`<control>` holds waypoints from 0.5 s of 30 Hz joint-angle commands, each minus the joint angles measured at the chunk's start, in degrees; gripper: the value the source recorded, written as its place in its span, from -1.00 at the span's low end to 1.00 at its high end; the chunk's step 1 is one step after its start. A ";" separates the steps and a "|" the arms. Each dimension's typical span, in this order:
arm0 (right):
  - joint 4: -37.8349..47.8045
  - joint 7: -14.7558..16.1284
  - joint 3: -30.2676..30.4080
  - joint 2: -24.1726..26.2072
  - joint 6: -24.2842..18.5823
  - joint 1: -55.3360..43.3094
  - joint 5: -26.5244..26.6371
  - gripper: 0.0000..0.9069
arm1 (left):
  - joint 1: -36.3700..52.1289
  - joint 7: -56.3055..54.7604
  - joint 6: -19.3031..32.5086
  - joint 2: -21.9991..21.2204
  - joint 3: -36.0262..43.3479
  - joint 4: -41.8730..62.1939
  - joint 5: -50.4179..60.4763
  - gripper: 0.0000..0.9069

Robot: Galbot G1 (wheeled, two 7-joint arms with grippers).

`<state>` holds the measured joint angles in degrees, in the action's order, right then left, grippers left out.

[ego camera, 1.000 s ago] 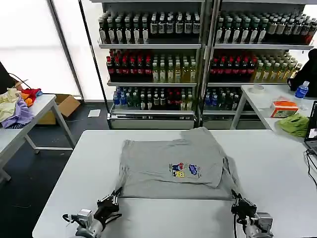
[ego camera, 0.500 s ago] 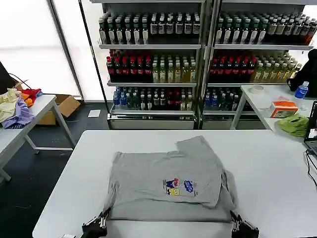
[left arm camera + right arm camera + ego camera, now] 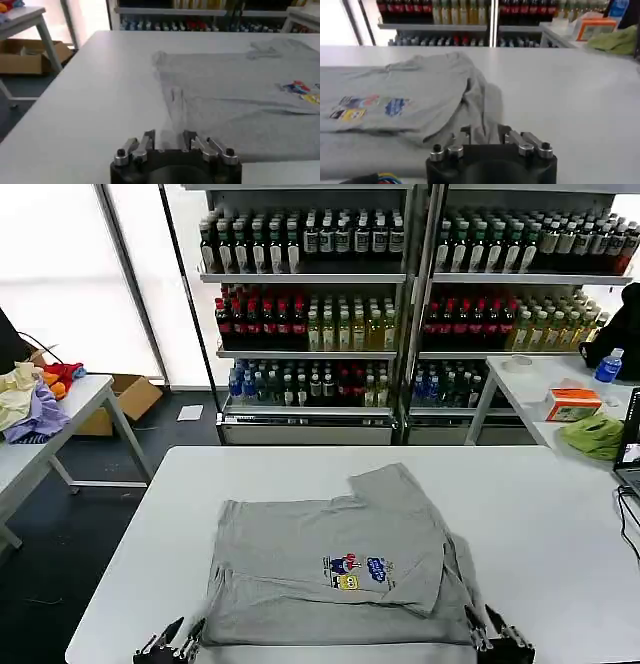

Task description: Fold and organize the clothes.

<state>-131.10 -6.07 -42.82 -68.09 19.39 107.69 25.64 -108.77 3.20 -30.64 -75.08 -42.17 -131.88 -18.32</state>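
While both hands sit open at its near corners, shirt [image 3: 335, 569] lies flat on surface [image 3: 540, 514].
Left hand [image 3: 172, 646] at 7 o'clock, right hand [image 3: 498, 640] at 5 o'clock, have released hem.

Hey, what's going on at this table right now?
A two-armed robot is folding a grey shirt spread on the white table. The left end effector sits at the shirt's near left corner and the right end effector at its near right corner, both at the table's near edge. One side is already folded over, with the cartoon print facing up.
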 commanded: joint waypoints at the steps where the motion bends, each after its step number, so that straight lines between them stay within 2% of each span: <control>1: 0.74 0.25 -7.13 3.57 -0.44 -7.62 7.41 1.00 | 5.31 0.05 -2.37 2.01 -5.85 0.95 -2.52 1.00; 4: 5.10 -0.74 -5.55 7.45 -0.19 -15.82 8.89 1.00 | 10.08 3.46 1.31 5.49 -5.80 5.82 -5.41 1.00; 7: 11.64 0.99 -1.51 10.64 0.85 -27.48 9.25 1.00 | 16.50 6.85 3.96 10.52 -3.22 11.65 -5.53 1.00; 12: 27.05 10.51 9.78 13.19 4.37 -46.43 8.50 1.00 | 29.42 9.41 3.75 15.63 2.21 22.94 -7.48 1.00; 15: 34.47 13.68 16.06 12.76 4.83 -56.66 8.10 1.00 | 36.22 10.97 3.92 18.16 6.71 28.36 -7.84 1.00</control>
<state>-110.23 1.48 -34.54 -59.20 22.42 72.64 31.78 -91.06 9.72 -28.24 -64.85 -41.79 -118.53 -23.82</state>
